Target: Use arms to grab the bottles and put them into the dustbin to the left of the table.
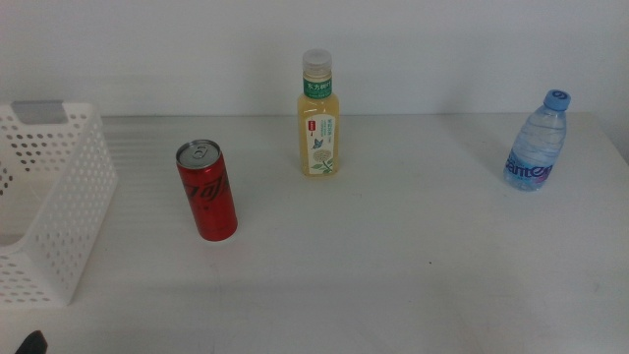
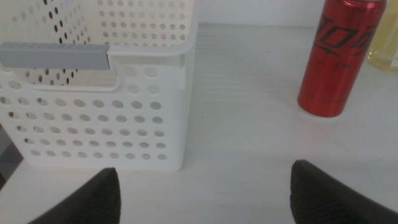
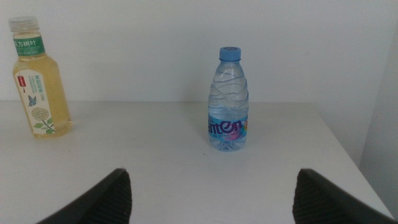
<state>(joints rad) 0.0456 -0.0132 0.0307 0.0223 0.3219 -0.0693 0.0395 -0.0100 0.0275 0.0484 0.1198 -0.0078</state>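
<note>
Left pincer (image 2: 205,193) hangs spread and empty above the tabletop (image 1: 393,265), with the dustbin (image 2: 106,93) and cola can (image 2: 336,59) ahead, none touched. Right pincer (image 3: 211,196), likewise spread and empty, faces the water bottle (image 3: 228,109), well apart from it. Count: one can, one tea bottle (image 1: 318,118), one water bottle, all upright; one dustbin at the tabletop's left edge.

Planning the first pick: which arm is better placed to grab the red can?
Left. Its open gripper already faces the red can with the dustbin right beside it. The right gripper faces the water bottle at the table's far side.
</note>
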